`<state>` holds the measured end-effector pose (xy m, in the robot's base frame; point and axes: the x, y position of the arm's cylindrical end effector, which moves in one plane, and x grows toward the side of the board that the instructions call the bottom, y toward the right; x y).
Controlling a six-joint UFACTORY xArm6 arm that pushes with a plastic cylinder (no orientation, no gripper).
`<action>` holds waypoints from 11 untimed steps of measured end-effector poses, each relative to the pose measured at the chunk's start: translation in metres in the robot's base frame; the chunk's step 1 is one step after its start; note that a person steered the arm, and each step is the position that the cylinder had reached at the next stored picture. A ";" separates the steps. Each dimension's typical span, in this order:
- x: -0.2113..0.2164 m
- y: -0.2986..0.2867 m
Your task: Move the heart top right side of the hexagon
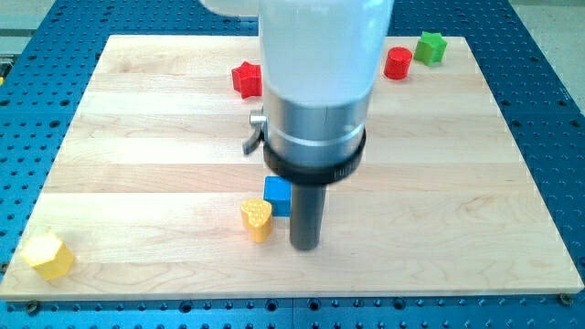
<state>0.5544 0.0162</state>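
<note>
The yellow heart (257,217) lies near the board's bottom middle, touching the lower left of a blue cube (277,195). The yellow hexagon (47,255) sits at the board's bottom left corner, far to the left of the heart. My tip (304,247) rests on the board just right of the heart and below right of the blue cube, about a block's width from the heart.
A red star (246,79) lies at the top middle, partly beside the arm's body. A red cylinder (398,63) and a green star (430,47) sit at the top right. The wooden board (137,164) ends close below the hexagon.
</note>
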 end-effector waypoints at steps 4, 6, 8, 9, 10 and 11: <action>-0.004 -0.154; 0.008 -0.091; 0.025 -0.174; 0.021 -0.191; 0.020 -0.066; 0.007 0.022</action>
